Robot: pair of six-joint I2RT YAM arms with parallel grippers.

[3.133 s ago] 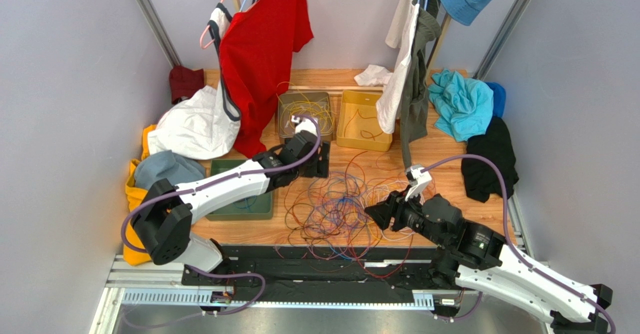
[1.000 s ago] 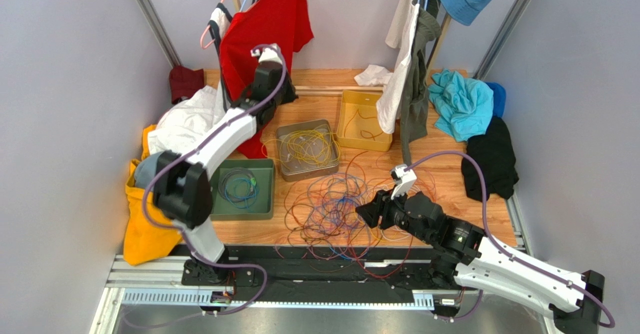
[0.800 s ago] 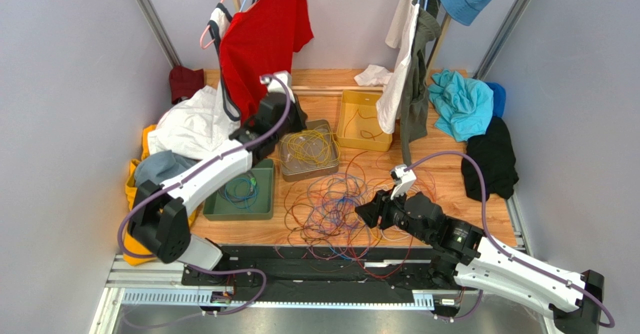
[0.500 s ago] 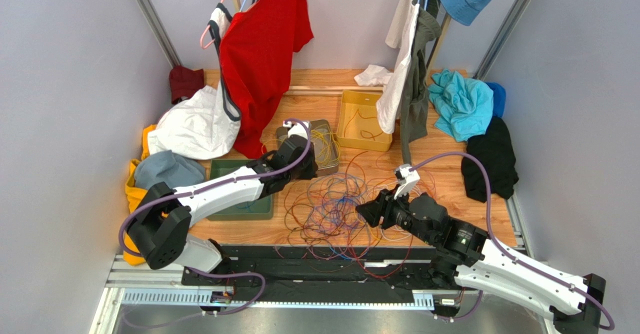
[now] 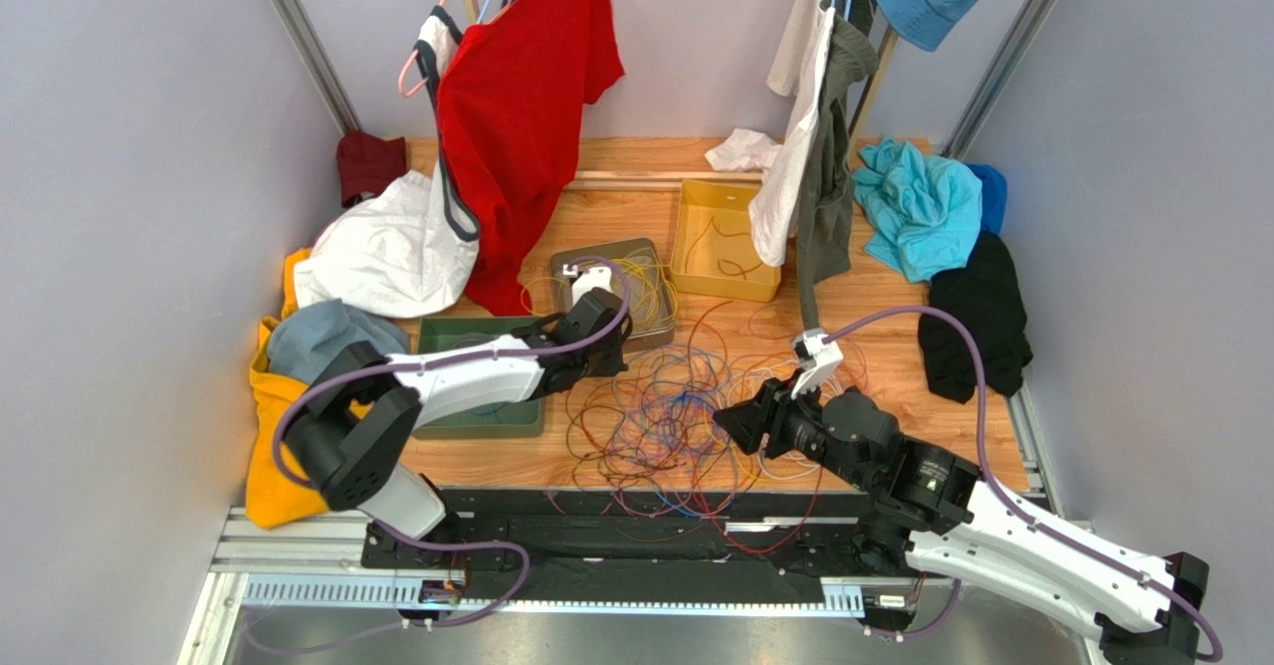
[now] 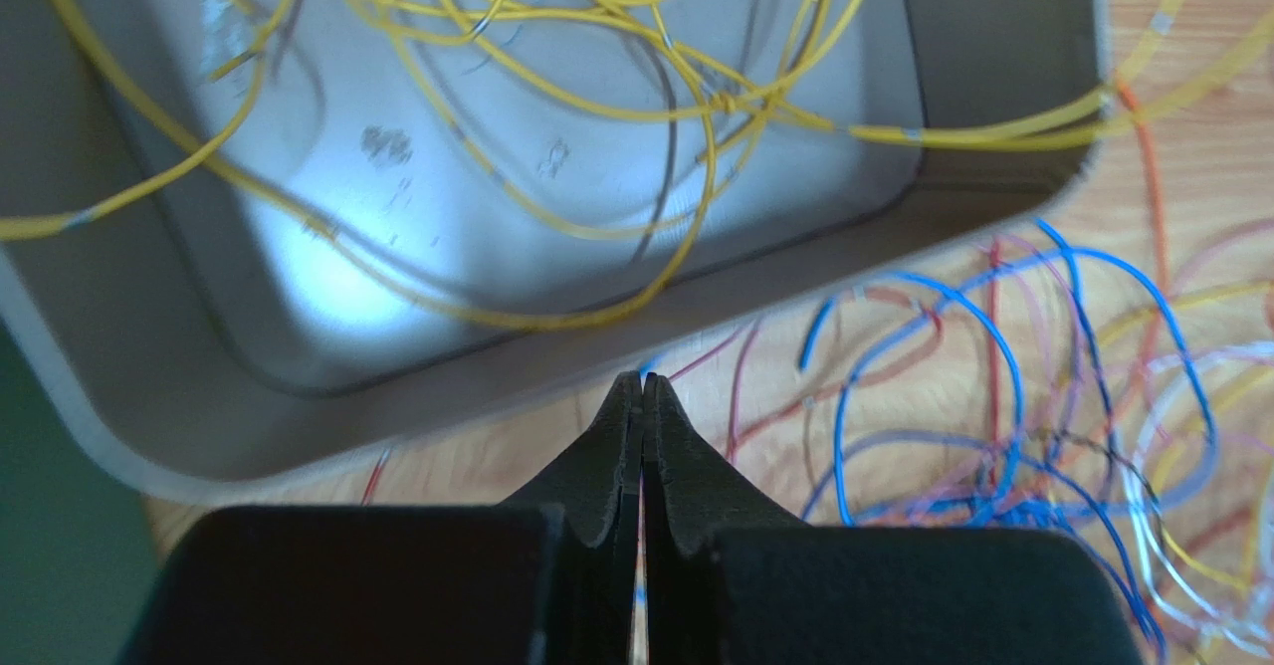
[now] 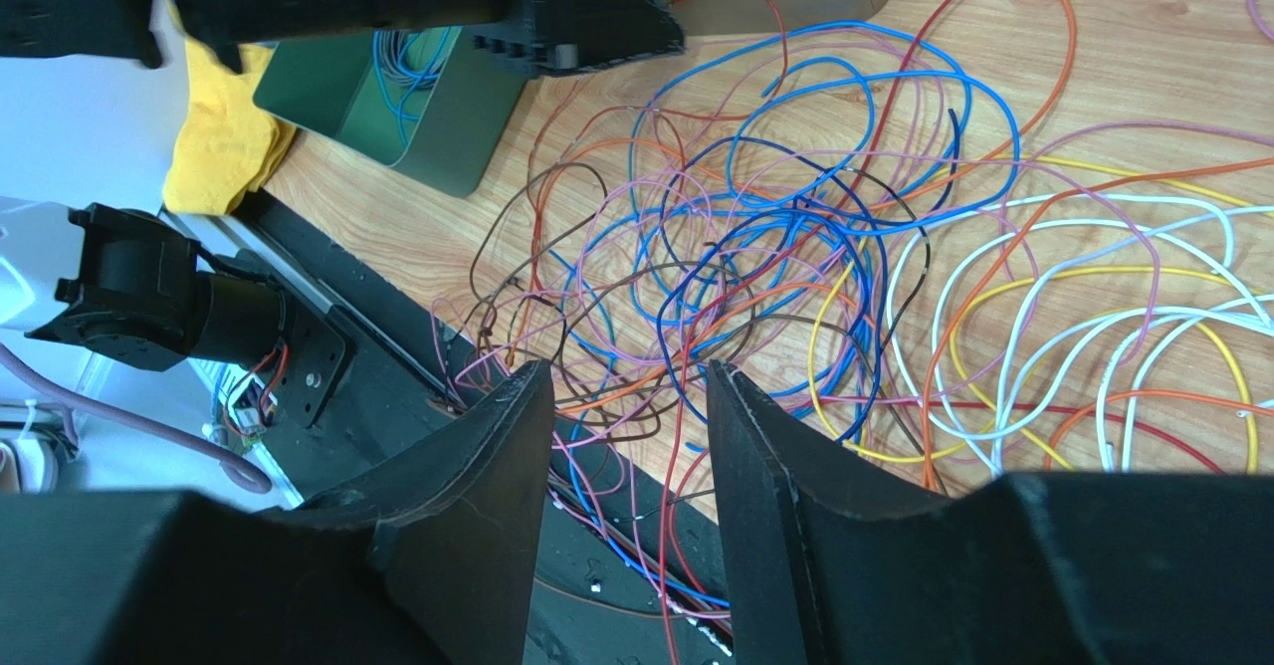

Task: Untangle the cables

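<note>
Wood counter, sorting half done: the cables (image 5: 666, 414) lie knotted mid-counter, toward the near edge.
Yellow strands sit in the grey tray (image 6: 987, 98) and blue ones in the green tray (image 7: 449, 135) nearer the left edge, so I judge this a pull-one-strand step. The left gripper (image 6: 643, 385) is clenched just outside the grey tray's rim, but whether it pinches a thin blue wire is hard to make out. The right gripper (image 7: 625, 441) hangs released over the heap. The next move likely calls for singling out one loop while the rest is held down. Strand ends are lost among the crossings.

Lab cell, grey panels (image 5: 135, 172), aluminium rail (image 5: 284, 553)
</note>
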